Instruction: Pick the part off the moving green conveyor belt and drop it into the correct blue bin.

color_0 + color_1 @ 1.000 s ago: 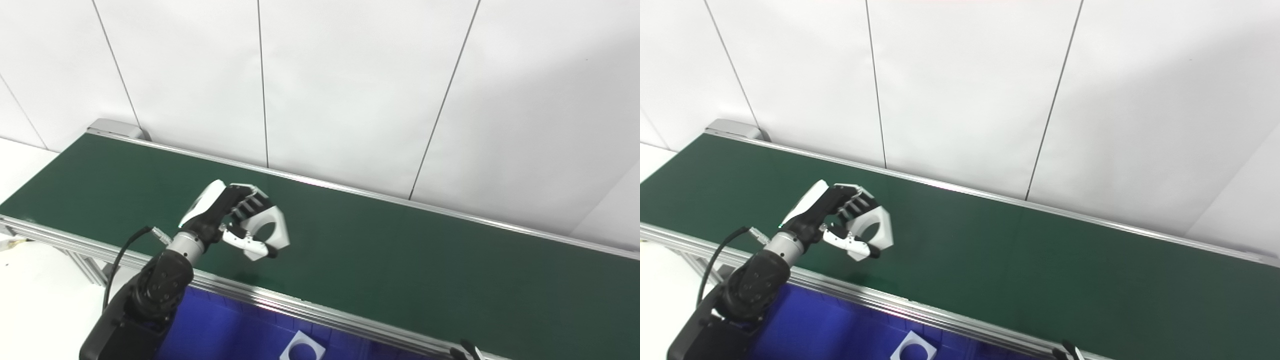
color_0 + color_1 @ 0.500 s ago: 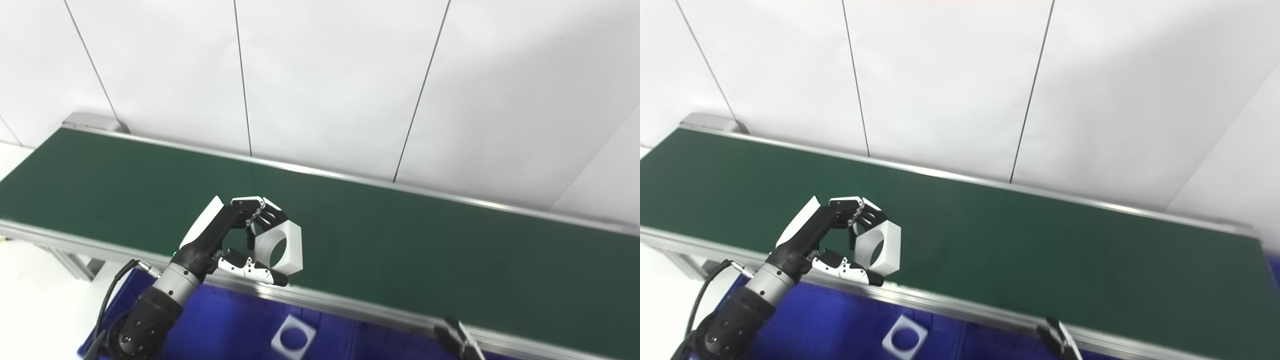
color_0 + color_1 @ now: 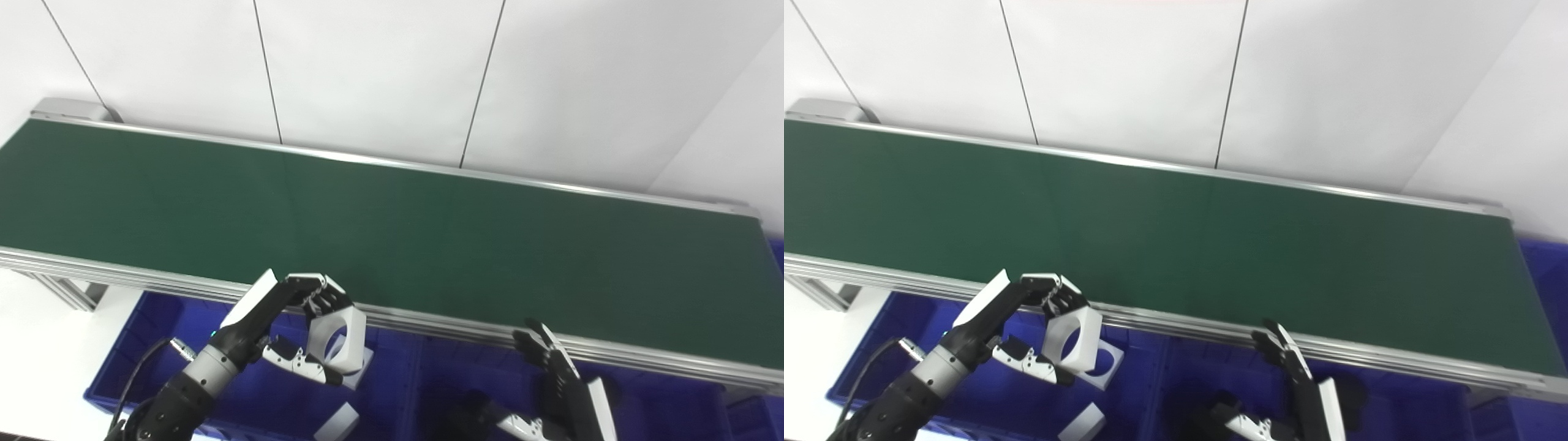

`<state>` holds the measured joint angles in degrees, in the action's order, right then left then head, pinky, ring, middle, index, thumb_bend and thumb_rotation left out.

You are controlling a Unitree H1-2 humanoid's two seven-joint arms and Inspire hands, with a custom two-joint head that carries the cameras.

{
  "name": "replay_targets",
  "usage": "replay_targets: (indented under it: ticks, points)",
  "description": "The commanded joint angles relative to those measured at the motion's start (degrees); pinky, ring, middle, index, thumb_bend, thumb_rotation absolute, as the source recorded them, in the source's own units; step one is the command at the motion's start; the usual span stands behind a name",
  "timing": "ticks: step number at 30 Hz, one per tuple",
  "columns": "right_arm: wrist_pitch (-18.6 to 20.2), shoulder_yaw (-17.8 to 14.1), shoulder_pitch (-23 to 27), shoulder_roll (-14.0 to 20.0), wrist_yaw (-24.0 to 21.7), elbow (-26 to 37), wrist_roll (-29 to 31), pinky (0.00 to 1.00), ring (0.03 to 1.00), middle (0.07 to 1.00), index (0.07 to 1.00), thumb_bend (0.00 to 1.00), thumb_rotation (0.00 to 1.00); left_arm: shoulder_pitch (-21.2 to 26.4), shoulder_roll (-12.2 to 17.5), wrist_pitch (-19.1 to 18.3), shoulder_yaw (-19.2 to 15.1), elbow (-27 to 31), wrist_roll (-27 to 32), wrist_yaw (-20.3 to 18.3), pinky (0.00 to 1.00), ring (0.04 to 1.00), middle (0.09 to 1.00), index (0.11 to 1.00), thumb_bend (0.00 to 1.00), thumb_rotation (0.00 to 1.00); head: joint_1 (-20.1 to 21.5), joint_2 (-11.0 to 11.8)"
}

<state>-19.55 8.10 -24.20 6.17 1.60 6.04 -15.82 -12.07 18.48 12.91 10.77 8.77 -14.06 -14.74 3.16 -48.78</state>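
My left hand is shut on a white square part with a round hole, gripped between fingers and thumb. It hangs in front of the belt's near rail, above the left blue bin. The green conveyor belt carries nothing that I can see. My right hand stands open at the bottom right, fingers pointing up, below the belt's near rail and holding nothing.
Inside the left blue bin lie a white part with a hole and a white block. More blue bins run along below the belt's aluminium rail. A white panelled wall stands behind the belt.
The camera has tilted down and to the right. My left hand has carried the white part off the belt, across the near rail, to above the left bin. My right hand has come up into view.
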Motion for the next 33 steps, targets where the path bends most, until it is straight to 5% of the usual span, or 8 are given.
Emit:
replay_targets:
  ticks: [1, 5, 9, 19, 20, 23, 25, 33]
  points:
    - [0.4, 0.0, 0.3, -0.5, 0.0, 2.5, -0.8, 0.77, 0.794, 0.817, 0.897, 0.88, 0.45, 0.9, 1.9, 1.1, 0.4, 0.0, -1.8, -0.6, 0.39, 0.434, 0.498, 0.492, 0.50, 0.00, 0.3, -0.7]
    - [1.8, 0.2, 0.1, -0.7, -0.5, 3.9, -0.6, 0.79, 0.794, 0.815, 0.901, 0.88, 0.45, 1.9, 3.8, 0.3, 2.4, -0.8, -5.8, -2.5, 0.47, 0.459, 0.489, 0.494, 0.50, 0.00, 1.0, -2.1]
    - [2.4, 0.2, 0.1, -0.9, -0.7, 4.5, -0.4, 0.79, 0.796, 0.814, 0.901, 0.87, 0.43, 2.7, 4.4, 0.0, 3.7, -1.7, -8.4, -2.7, 0.45, 0.436, 0.477, 0.515, 0.50, 0.00, 1.1, -2.9]
    - [2.9, 0.3, 0.5, -1.4, -0.7, 5.0, -1.2, 0.78, 0.784, 0.806, 0.896, 0.86, 0.44, 4.6, 5.6, -9.7, 6.2, -0.2, -16.7, -7.6, 0.52, 0.441, 0.511, 0.496, 0.50, 0.00, 1.3, -4.0]
    - [3.0, 0.3, 0.5, -1.5, -0.7, 5.1, -1.0, 0.78, 0.782, 0.805, 0.895, 0.86, 0.44, 4.7, 5.8, -11.0, 6.5, 0.2, -17.5, -8.4, 0.53, 0.533, 0.506, 0.494, 0.51, 0.00, 1.3, -3.9]
    - [3.4, 0.4, 0.4, -1.7, -0.8, 5.2, -0.8, 0.78, 0.789, 0.810, 0.896, 0.86, 0.44, 5.2, 6.5, -12.2, 7.4, 0.7, -19.8, -9.5, 0.65, 0.709, 0.709, 0.498, 0.50, 0.05, 1.5, -4.1]
    - [3.5, 0.5, 0.4, -1.7, -0.8, 5.2, -0.9, 0.79, 0.792, 0.811, 0.899, 0.86, 0.44, 5.5, 7.0, -12.4, 8.0, 0.6, -21.3, -10.0, 0.75, 0.812, 0.806, 0.756, 0.65, 0.27, 1.7, -4.0]
    - [3.5, 0.6, 0.2, -2.1, -0.6, 5.2, -1.5, 0.79, 0.798, 0.812, 0.896, 0.87, 0.44, 5.7, 7.6, -15.0, 8.3, 1.5, -21.5, -12.6, 0.79, 0.905, 0.916, 0.911, 0.94, 0.58, 2.6, -3.4]
